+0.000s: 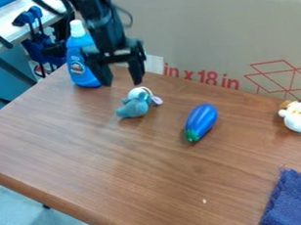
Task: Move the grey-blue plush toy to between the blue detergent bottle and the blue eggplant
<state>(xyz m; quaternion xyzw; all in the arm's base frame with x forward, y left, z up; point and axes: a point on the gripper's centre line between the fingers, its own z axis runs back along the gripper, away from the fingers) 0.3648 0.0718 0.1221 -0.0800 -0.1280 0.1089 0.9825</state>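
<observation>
While I hung over the far side of the table [117, 161], the camera view showed my end effector [121, 81] released, its two fingers spread apart and pointing down with nothing gripped between them. Nearest beneath them lay a small plush toy [134, 107], blue-grey with a white part and a pinkish flap at its far side, resting on the wood; I could not tell how much height separated us. My tips appeared slightly beyond the toy, so a straight drop from there, I judged, could have met bare wood or only the white part, and a shallow pinch on such soft, rounded stuffing could have let it squirm out or roll. The blue bottle [77, 49] with the white cap stood upright close by one finger, overlapping it in this view; a sideways swing that way could have knocked it over, being tall and narrow. Behind me rose a big cardboard panel [193, 32] along the far edge, which I judged would limit any backward move. Toward the middle lay a blue toy eggplant [203, 119], its green end facing the near side, smooth and likely to roll if nudged. Farther off were a white rounded toy [299, 118] near the panel and a dark blue cloth [294, 201] at the near corner.
</observation>
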